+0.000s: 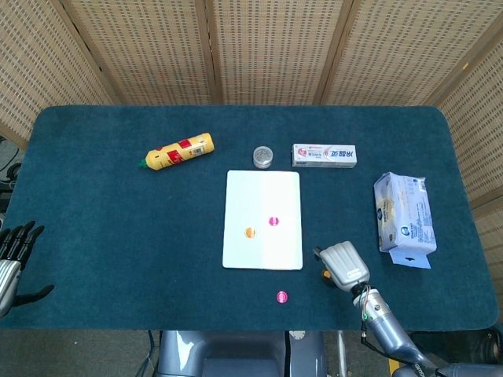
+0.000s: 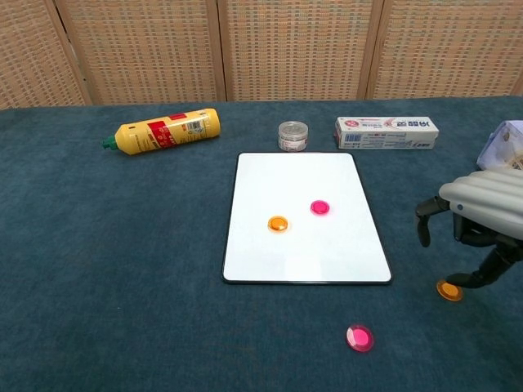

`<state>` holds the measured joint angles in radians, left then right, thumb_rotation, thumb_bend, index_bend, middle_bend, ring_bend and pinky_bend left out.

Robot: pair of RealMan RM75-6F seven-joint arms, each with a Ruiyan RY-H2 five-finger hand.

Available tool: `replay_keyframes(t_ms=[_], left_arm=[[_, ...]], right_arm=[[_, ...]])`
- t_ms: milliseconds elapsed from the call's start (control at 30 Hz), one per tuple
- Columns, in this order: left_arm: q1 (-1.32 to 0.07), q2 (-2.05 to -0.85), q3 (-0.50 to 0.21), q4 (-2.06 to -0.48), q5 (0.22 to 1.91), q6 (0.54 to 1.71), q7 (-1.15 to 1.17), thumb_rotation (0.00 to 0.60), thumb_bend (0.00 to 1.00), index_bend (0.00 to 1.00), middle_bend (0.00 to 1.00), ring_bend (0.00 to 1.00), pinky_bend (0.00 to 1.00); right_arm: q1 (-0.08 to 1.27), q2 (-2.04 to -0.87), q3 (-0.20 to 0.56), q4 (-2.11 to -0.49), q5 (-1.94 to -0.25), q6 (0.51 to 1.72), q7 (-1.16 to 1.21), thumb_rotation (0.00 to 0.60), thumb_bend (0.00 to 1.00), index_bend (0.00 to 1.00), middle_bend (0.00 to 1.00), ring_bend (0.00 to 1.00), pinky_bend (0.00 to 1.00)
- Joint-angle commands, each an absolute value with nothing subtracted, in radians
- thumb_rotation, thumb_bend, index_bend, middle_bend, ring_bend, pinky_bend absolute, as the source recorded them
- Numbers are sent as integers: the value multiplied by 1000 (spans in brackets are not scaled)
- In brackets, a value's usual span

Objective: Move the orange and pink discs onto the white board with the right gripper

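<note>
Orange disc (image 2: 448, 290) under right hand (image 2: 482, 224), seen in both views.

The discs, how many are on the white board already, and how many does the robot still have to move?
Two are done: one orange disc and one pink disc lie on the white board. In hand: the right hand hangs over a second orange disc on the cloth, its fingers reaching down beside it, not yet holding it. Left after that: a second pink disc on the cloth in front of the board.
</note>
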<state>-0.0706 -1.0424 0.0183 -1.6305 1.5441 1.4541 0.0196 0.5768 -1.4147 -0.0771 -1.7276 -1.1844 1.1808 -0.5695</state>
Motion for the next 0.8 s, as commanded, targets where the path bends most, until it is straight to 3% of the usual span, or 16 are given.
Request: replay_keyframes(t_ms=[33, 633, 800], left_arm=[[-71, -1043, 18, -1631, 1542, 1453, 23, 600, 0, 0, 0, 0, 0], [-72, -1044, 18, -1630, 1540, 1451, 23, 600, 0, 0, 0, 0, 0], [-72, -1045, 17, -1631, 1539, 1452, 24, 600, 0, 0, 0, 0, 0]], right_arm=[[567, -1427, -79, -1708, -1188, 1170, -560, 600, 260, 441, 993, 945, 1000], [560, -1465, -43, -1663, -1065, 1080, -611, 600, 260, 441, 993, 945, 1000], [560, -1469, -38, -1662, -1059, 1070, -616, 600, 310, 441, 993, 945, 1000]])
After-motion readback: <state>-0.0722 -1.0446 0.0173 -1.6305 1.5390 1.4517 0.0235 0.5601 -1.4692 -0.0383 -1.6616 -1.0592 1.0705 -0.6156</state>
